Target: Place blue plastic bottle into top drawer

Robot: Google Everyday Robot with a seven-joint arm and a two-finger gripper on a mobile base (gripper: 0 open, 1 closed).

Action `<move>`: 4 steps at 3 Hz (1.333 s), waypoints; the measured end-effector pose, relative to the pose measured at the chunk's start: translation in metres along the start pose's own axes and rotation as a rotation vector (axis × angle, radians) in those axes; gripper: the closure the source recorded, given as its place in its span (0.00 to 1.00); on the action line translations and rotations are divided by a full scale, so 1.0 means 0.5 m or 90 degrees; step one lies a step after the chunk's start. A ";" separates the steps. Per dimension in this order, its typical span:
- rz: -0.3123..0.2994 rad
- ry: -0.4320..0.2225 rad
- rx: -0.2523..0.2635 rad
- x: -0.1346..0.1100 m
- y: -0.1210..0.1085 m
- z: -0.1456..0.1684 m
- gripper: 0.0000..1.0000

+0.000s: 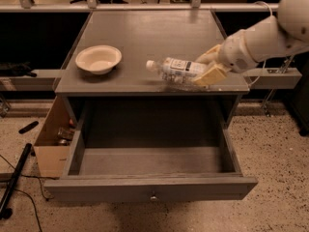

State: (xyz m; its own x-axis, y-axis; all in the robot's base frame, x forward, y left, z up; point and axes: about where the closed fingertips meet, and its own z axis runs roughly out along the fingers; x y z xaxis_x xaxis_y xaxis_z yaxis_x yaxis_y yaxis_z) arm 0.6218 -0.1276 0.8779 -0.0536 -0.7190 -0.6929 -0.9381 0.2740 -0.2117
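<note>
The blue plastic bottle (175, 68) is clear with a white cap pointing left and a white-and-blue label. It lies sideways over the right front of the grey tabletop (145, 28), slightly raised, with a shadow under it. My gripper (207, 67) reaches in from the right, and its tan fingers (211, 75) are shut on the bottle's base end. The top drawer (149, 187) is pulled wide open below the tabletop. Its inside holds nothing, and its small knob (153, 196) is on the front panel.
A cream round bowl (98, 58) sits on the left of the tabletop. A tan cardboard box (48, 144) holding small items stands on the floor, left of the drawer. A black pole and cables (14, 178) lie at the lower left. A rail runs behind the table.
</note>
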 end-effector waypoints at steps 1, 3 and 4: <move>0.044 -0.014 0.029 0.029 0.086 -0.071 1.00; 0.150 -0.029 0.043 0.109 0.271 -0.119 1.00; 0.149 -0.026 0.038 0.105 0.268 -0.096 1.00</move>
State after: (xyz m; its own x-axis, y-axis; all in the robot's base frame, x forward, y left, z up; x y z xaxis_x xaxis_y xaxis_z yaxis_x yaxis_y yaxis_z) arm 0.4769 -0.1590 0.8463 -0.2521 -0.6052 -0.7551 -0.8798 0.4683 -0.0817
